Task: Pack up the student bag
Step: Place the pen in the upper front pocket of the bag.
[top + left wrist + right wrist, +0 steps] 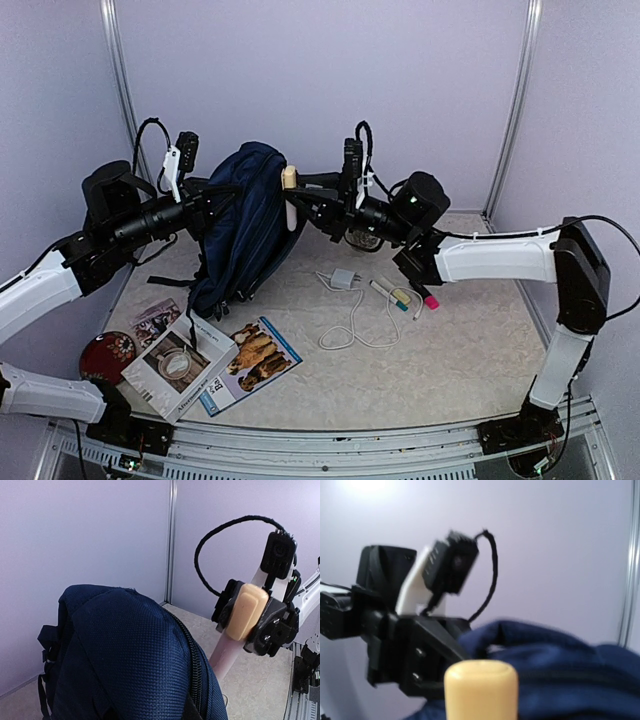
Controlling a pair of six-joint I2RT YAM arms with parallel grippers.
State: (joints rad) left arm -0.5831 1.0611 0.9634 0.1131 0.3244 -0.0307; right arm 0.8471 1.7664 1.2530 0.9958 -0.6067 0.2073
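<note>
The student bag (pixel 243 225) is navy blue and held upright on the table, left of centre. My left gripper (pixel 214 193) is at its top edge, shut on the fabric; the bag (pixel 130 655) hides those fingers in the left wrist view. My right gripper (pixel 304 201) is shut on a pale pink bottle with a beige cap (pixel 289 192), holding it upright just right of the bag's top. The bottle (pixel 243 611) shows beside the bag's zip (pixel 194 662). In the right wrist view the beige cap (pixel 480 690) stands in front of the bag (pixel 565 675) and the left gripper (pixel 442 647).
Two books (pixel 180 366) (pixel 256 361), a small booklet (pixel 154 320) and a red round disc (pixel 106 354) lie at front left. A white charger with its cable (pixel 346 281), markers (pixel 392 295) and a pink-tipped pen (pixel 430 300) lie mid-table. A glass object (pixel 363 240) sits under the right arm.
</note>
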